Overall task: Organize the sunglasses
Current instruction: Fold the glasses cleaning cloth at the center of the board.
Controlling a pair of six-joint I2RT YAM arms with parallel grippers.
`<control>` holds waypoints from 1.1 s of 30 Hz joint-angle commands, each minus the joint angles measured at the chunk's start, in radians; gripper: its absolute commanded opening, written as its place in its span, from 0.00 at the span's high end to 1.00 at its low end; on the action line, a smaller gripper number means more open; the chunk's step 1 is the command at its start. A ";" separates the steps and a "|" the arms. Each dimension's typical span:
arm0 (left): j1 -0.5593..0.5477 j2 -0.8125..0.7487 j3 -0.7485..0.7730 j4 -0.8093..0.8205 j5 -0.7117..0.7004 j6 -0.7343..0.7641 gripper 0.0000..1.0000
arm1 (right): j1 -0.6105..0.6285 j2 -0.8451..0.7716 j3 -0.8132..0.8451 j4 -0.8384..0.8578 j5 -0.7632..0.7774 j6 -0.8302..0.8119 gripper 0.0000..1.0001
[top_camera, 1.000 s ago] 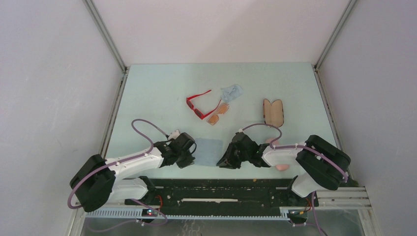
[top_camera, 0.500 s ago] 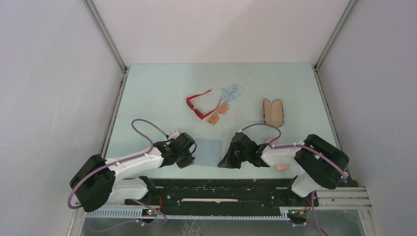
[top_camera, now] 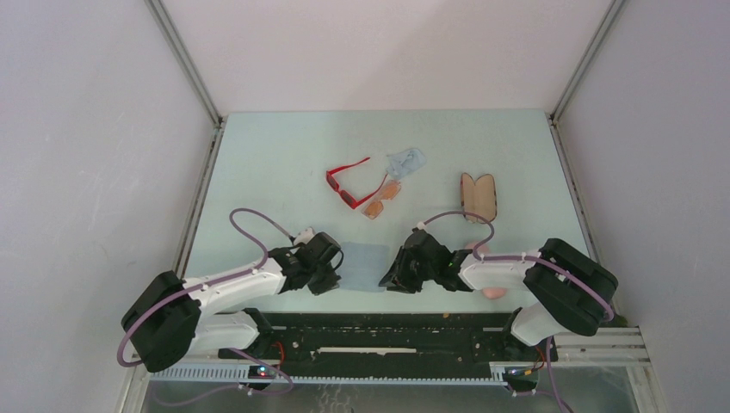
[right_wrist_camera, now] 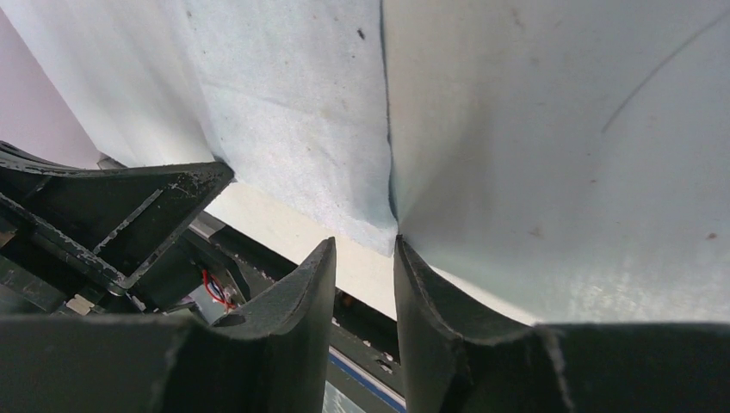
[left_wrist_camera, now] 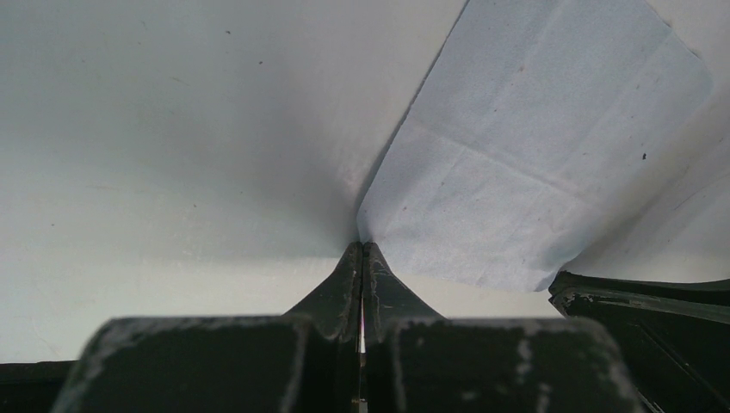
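Note:
The red-framed sunglasses lie open at mid table, and the slim orange-tinted sunglasses touch them on the right. Both grippers are well nearer, at a flat pale blue cloth. My left gripper is shut on that cloth's left near corner, its fingertips pressed together. My right gripper is open at the cloth's right near corner. The corner lies just off its fingertips, with nothing between them.
A crumpled blue cloth sits behind the sunglasses. An open plaid case lies to the right. A pink case shows from under the right arm. The table's near edge and the black rail are right in front of both grippers.
The right gripper has opened wider at the cloth's corner, with the arm shifted slightly. The left gripper stays shut and still.

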 commanded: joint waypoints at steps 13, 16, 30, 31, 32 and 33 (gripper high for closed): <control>-0.005 -0.012 0.006 0.025 -0.002 0.015 1.00 | 0.015 0.053 0.049 -0.018 0.016 -0.015 0.84; -0.005 -0.006 0.011 0.026 -0.004 0.020 1.00 | 0.015 0.062 0.054 -0.012 0.009 -0.019 0.81; -0.005 0.001 0.014 0.028 0.002 0.024 1.00 | 0.020 0.091 0.079 -0.012 0.000 -0.033 0.76; -0.005 0.002 0.017 0.027 0.002 0.027 1.00 | 0.018 0.092 0.079 -0.011 -0.001 -0.035 0.78; -0.006 0.004 0.020 0.027 0.004 0.028 1.00 | 0.016 0.093 0.080 -0.013 0.000 -0.037 0.81; -0.005 0.006 0.022 0.028 0.005 0.030 1.00 | 0.014 0.092 0.081 -0.015 0.001 -0.039 0.85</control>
